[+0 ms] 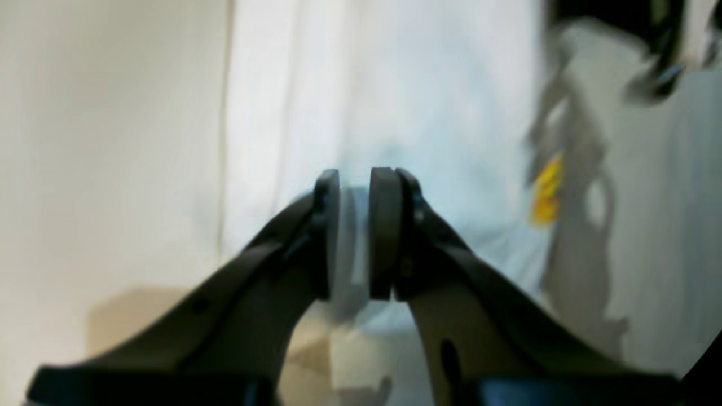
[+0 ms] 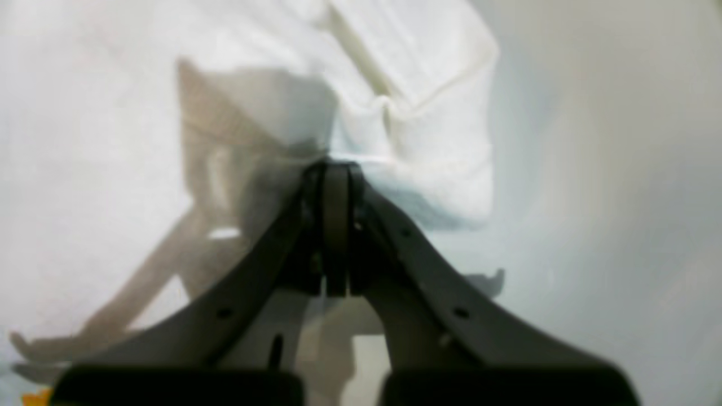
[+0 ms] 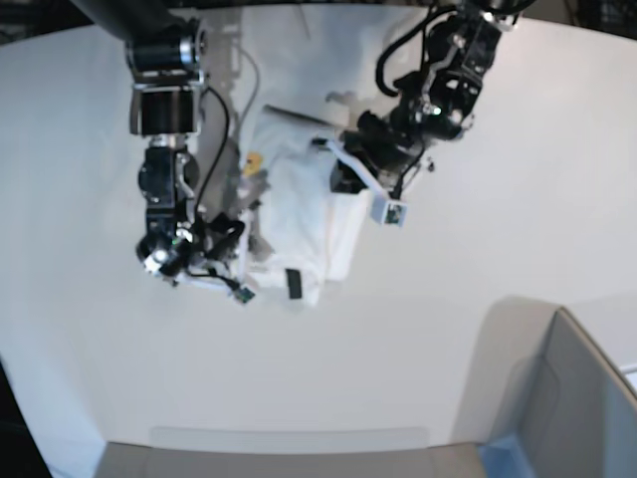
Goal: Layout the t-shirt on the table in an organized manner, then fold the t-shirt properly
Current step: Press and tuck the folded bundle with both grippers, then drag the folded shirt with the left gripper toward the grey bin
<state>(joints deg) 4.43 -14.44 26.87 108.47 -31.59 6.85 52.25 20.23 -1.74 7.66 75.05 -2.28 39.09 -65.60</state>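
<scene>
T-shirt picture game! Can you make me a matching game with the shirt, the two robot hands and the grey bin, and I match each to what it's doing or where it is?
Things:
1. t-shirt
2. right gripper
3. left gripper
4. grey bin

Descriptions:
A. jaws a little apart, above white cloth
B. at the table's corner, away from both arms
C. jaws pressed together at a cloth edge
D. white, folded into a long shape between the two arms

Pairs: 1-D, 2-C, 3-A, 4-B

left gripper (image 1: 354, 225) lower centre, jaws slightly parted | white t-shirt (image 1: 383, 101) behind, yellow print at right | table (image 1: 101, 141) at left
</scene>
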